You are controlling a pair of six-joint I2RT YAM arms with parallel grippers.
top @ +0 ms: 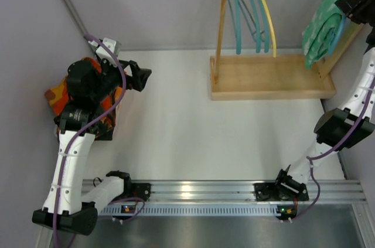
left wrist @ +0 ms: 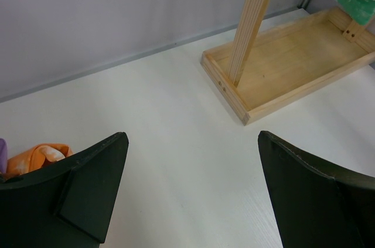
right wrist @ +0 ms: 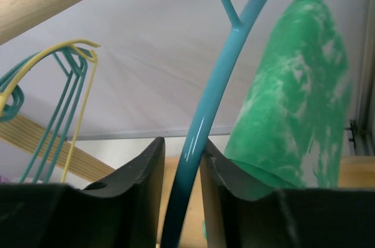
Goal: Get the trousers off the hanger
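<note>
Draping mottled green trousers [right wrist: 293,113], curved hanger [right wrist: 205,113]

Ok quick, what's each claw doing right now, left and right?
Left claw: open, holding nothing.
Right claw: closing on the teal hanger that carries the green trousers.
</note>
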